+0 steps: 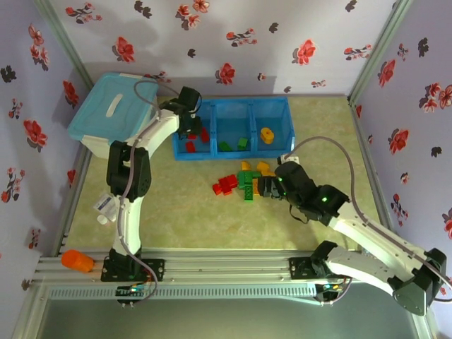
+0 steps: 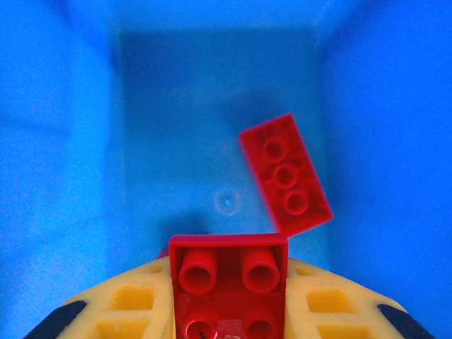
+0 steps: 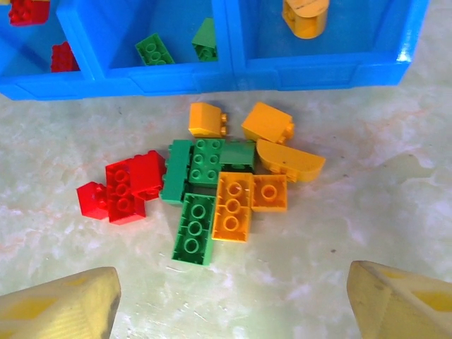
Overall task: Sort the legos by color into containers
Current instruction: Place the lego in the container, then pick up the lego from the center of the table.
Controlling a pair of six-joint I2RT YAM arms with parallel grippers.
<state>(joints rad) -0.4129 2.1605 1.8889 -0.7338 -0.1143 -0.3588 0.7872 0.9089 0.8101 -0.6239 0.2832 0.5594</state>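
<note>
Legos, loose lot (image 3: 212, 183): red, green and orange-yellow bricks bunched on the table (image 1: 176, 212) just in front of the bright blue tray (image 1: 233, 154). A red cluster (image 3: 120, 191) lies at the left of the lot, green bricks (image 3: 194, 229) in the middle, and orange-yellow bricks (image 3: 233, 205) to the right, several touching one another. Legos, already sorted: the left compartment (image 2: 70, 141) holds two loose red bricks (image 2: 286, 173) lying on its floor, one with its hollow underside up. The middle compartment holds two green pieces (image 3: 154, 49). The right compartment holds one orange-yellow piece (image 3: 305, 15). Left gripper (image 1: 189, 127): reaches down into the left compartment, its yellow fingers (image 2: 134, 304) closed on a third red brick (image 2: 229, 282). This held brick hangs above the compartment floor, near the loose ones but apart from them. Right gripper (image 3: 233, 296): hovers well above the table on the near side of the loose lot, its fingers (image 3: 63, 304) spread wide with nothing between them. Pale blue tub (image 1: 113, 113): lidded, stands at the far left of the table, beside the tray's left end.
</note>
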